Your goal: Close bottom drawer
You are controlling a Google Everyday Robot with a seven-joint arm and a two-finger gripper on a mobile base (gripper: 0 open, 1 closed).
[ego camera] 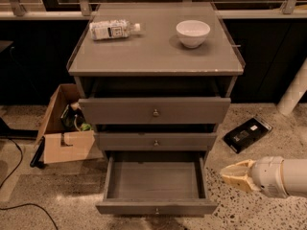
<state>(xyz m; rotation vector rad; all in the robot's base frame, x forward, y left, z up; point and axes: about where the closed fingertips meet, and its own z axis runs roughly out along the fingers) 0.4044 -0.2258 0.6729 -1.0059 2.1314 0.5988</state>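
Note:
The bottom drawer (156, 182) of the grey cabinet (156, 66) is pulled far out and is empty, with its slim front and small round knob (157, 211) near the lower edge of the view. The middle drawer (156, 141) and the taller top drawer (154, 110) stand slightly out. My gripper (230, 173), with cream-coloured fingers on a white arm, is low at the right, just off the open drawer's right side and not touching it.
A plastic bottle (114, 29) lies on the cabinet top and a white bowl (193, 32) stands beside it. An open cardboard box (64, 126) sits on the floor at the left, with a cable (19, 207). A black flat object (247, 134) lies on the floor at the right.

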